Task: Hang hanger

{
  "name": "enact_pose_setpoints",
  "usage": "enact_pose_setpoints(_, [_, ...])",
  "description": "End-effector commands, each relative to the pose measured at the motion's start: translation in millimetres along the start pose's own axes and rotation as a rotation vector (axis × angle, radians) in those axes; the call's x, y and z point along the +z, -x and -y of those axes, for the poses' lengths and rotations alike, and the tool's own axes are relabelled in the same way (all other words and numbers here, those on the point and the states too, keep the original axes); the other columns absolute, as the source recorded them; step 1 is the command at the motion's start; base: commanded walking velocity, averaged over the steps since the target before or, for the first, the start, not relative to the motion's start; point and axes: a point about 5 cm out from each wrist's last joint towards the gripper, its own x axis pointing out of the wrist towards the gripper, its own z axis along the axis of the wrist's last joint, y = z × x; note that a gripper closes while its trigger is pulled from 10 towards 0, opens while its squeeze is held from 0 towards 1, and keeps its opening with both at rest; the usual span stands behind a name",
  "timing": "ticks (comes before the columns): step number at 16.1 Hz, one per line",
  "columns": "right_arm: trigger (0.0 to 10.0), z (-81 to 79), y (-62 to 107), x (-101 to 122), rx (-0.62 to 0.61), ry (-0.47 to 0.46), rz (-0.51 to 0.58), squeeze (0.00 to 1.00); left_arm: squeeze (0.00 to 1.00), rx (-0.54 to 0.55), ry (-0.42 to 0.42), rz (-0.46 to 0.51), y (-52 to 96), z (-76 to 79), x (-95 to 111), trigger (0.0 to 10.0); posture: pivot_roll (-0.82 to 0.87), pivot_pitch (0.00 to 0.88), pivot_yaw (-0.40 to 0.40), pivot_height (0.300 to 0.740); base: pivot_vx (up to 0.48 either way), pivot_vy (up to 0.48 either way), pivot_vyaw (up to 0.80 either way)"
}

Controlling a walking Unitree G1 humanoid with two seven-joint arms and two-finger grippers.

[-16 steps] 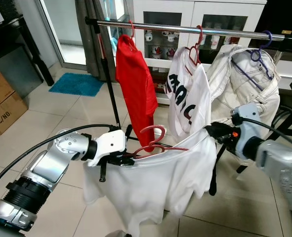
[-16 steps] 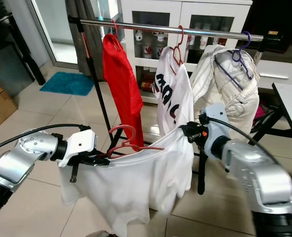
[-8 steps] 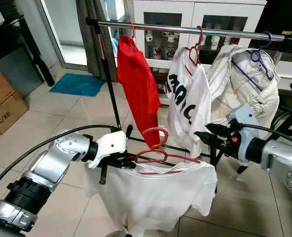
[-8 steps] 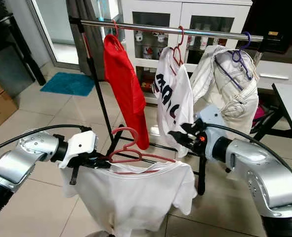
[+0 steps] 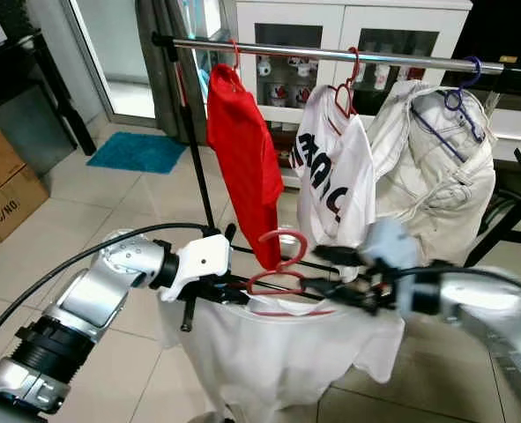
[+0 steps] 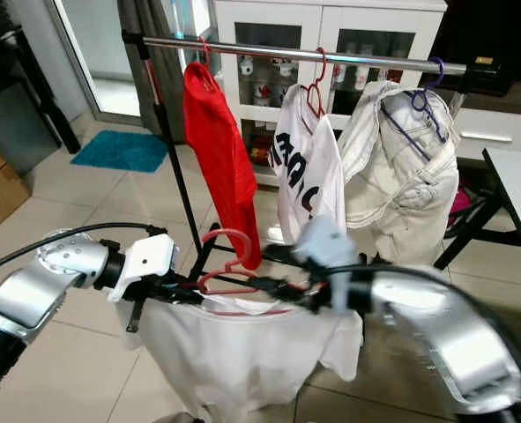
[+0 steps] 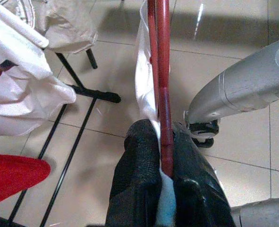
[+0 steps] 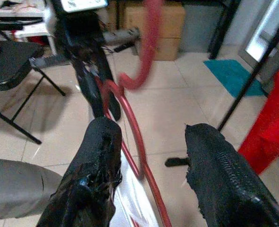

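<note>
Left tool (image 7: 163, 165) clamps one end of the red hanger (image 5: 278, 280), long axis level, hook up; right tool (image 8: 148, 156) gapes wide around its bar, white shirt (image 5: 286, 352) draped below.

A long rail (image 5: 331, 54) runs from left to right at the far side, in front of a cupboard (image 5: 348, 35). Three clothes hang on it in a row: a shirt (image 5: 242, 159) on the left, a printed shirt (image 5: 335, 172) in the middle, and a jacket (image 5: 436, 167) on the right. Near the robot, a hanger (image 5: 282, 273) with a T-shirt (image 5: 286, 352) on it sits low, in front of the rail. The left claw (image 7: 160, 163) is at the hanger's left end. The right claw (image 8: 151, 151) is at its right side, one finger on each side of the hanger. A mat (image 5: 137, 150) lies on the floor far left. Boxes (image 5: 4, 185) stand on the floor at the left edge.
</note>
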Motion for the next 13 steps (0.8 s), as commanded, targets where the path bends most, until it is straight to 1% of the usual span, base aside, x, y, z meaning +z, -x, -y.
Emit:
enact_pose_setpoints(1, [9.1, -2.6, -5.7, 2, 0.029, 0.030, 0.002, 0.00, 0.00, 0.001, -0.051, 0.016, 1.1, -3.6, 11, 0.0, -0.14, 0.000, 0.064, 0.740, 0.000, 0.000, 0.00])
enact_pose_setpoints(2, [4.8, -5.4, -9.0, 2, 0.052, 0.026, 0.004, 0.00, 0.00, 0.001, -0.054, 0.019, 0.7, -3.9, 12, 0.0, -0.14, 0.000, 0.063, 0.740, 0.000, 0.000, 0.00])
enact_pose_setpoints(3, [1.1, -8.9, -13.1, 2, 0.083, 0.021, 0.005, 0.00, 0.00, 0.004, -0.058, 0.023, 0.6, -4.7, 14, 0.0, -0.13, 0.000, 0.062, 0.740, 0.000, 0.000, 0.00])
enact_pose_setpoints(4, [0.0, -10.3, -14.7, 1, 0.104, 0.014, 0.003, 0.00, 0.00, 0.010, -0.057, 0.032, 1.4, -5.4, 15, 0.0, -0.13, 0.000, 0.060, 0.740, 0.000, 0.000, 0.00])
enact_pose_setpoints(6, [0.0, -11.3, -15.5, 0, 0.126, 0.006, 0.000, 0.00, 0.00, 0.024, -0.055, 0.037, 3.1, -6.8, 16, 0.0, -0.13, 0.000, 0.058, 0.740, 0.000, 0.000, 0.00])
enact_pose_setpoints(9, [0.0, -17.9, -17.0, -1, 0.196, -0.004, -0.012, 0.00, 0.00, 0.043, -0.054, 0.039, 4.8, -9.8, 16, 0.0, -0.13, 0.000, 0.057, 0.740, 0.000, 0.000, 0.00])
enact_pose_setpoints(13, [0.0, -19.8, -19.6, -2, 0.215, -0.005, -0.025, 0.00, 0.00, 0.063, -0.042, 0.074, 9.0, -14.5, 20, 0.0, -0.13, 0.000, 0.060, 0.740, 0.000, 0.000, 0.00])
